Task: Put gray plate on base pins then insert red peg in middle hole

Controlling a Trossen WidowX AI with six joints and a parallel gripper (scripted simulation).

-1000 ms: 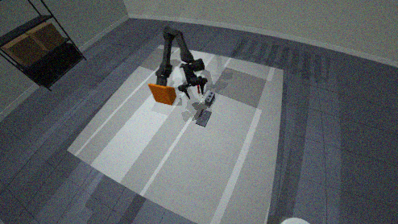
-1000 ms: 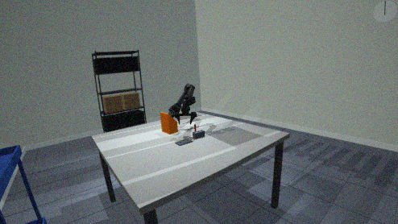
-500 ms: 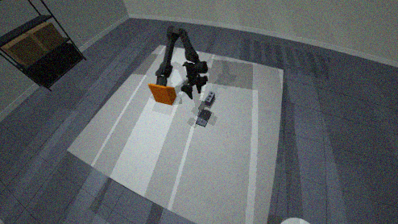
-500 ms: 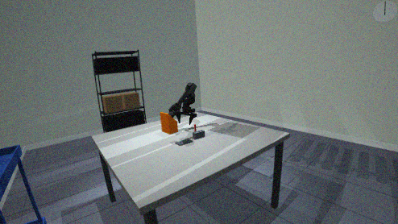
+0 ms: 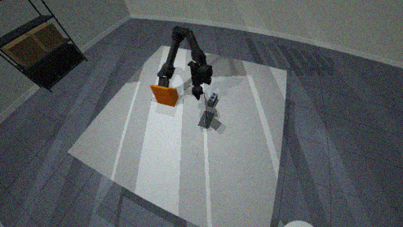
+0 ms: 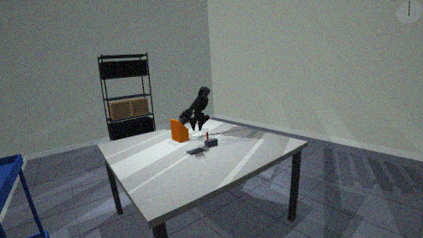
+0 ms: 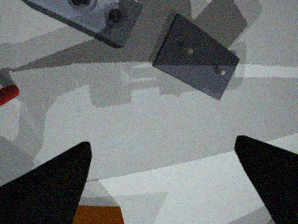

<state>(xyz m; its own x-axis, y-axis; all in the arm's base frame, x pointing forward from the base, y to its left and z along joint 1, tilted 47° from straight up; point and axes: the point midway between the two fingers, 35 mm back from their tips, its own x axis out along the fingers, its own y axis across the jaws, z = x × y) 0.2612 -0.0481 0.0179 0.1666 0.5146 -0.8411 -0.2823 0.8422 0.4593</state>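
The gray plate (image 5: 212, 99) (image 6: 211, 143) (image 7: 97, 19) is a thick oblong block resting flat on the table (image 5: 232, 163) (image 6: 171, 184) (image 7: 150, 120), with its holed face upward. In the top view its long axis runs steeply from lower left to upper right; in the wrist view the axis slopes from upper left down to lower right, and the far end is cut off by the frame edge.

The base (image 5: 206, 119) (image 6: 195, 151) (image 7: 197, 57) is a thinner, dark oblong lying near the plate and apart from it. Its long axis is roughly parallel to that of the plate. Two small pale spots, set along this axis, show on its upper face in the wrist view. The plate is not seated on the base.

The red peg (image 6: 207, 136) (image 7: 8, 95) stands with its long axis vertical, close to the plate in the exterior view. Only one end shows at the left edge of the wrist view.

The gripper (image 5: 197, 97) (image 6: 197, 129) (image 7: 165, 145) is above the table, fingers spread wide, nothing between them. Its fingers point downward in the exterior view. An orange block (image 5: 165, 95) (image 6: 179, 132) (image 7: 100, 215) stands upright near the arm.
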